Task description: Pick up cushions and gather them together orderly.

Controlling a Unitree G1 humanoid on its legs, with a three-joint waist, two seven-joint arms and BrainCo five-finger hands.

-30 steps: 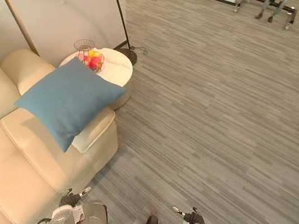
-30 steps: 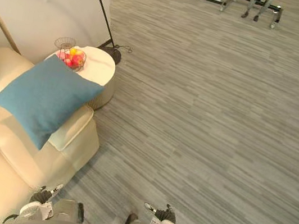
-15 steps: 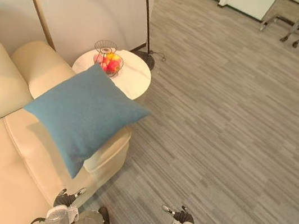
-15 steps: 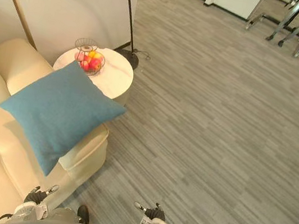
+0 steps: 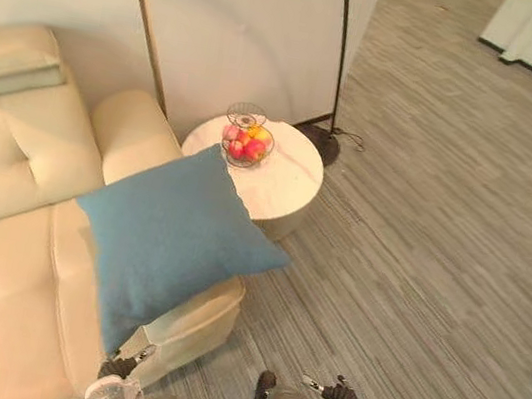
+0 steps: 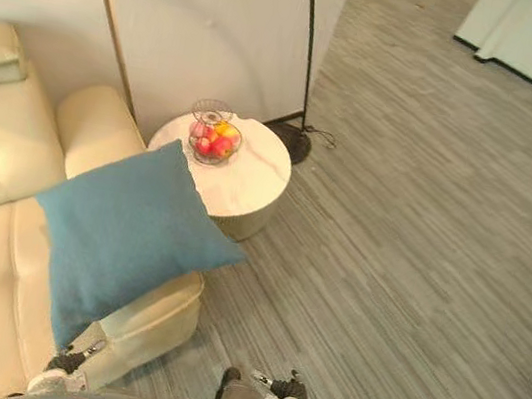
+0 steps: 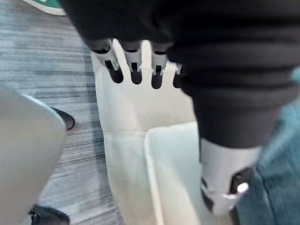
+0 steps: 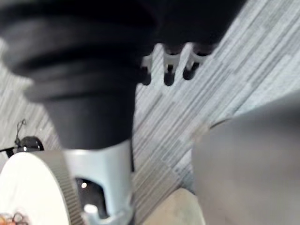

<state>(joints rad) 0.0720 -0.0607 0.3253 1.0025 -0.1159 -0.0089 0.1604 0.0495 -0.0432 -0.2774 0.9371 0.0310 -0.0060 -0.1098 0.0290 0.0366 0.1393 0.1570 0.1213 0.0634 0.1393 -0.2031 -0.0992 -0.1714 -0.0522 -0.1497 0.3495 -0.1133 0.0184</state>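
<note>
Between the earlier frame and this one my head camera swung toward the sofa (image 5: pixel 3 259), so the whole scene shifted. The blue cushion (image 5: pixel 173 246) kept its place, askew across the armrest with one corner pointing toward the round table (image 5: pixel 290 178) and its fruit basket (image 5: pixel 246 141), so it was not yet gathered. My left hand (image 7: pixel 133 63) and right hand (image 8: pixel 167 65) hung low at my sides, fingers straight, relaxed and empty, presumably because the cushion was out of reach. The sofa ran off the frame edge, and a pale folded thing (image 5: pixel 13 68) on its back was too cut off to call a cushion.
</note>
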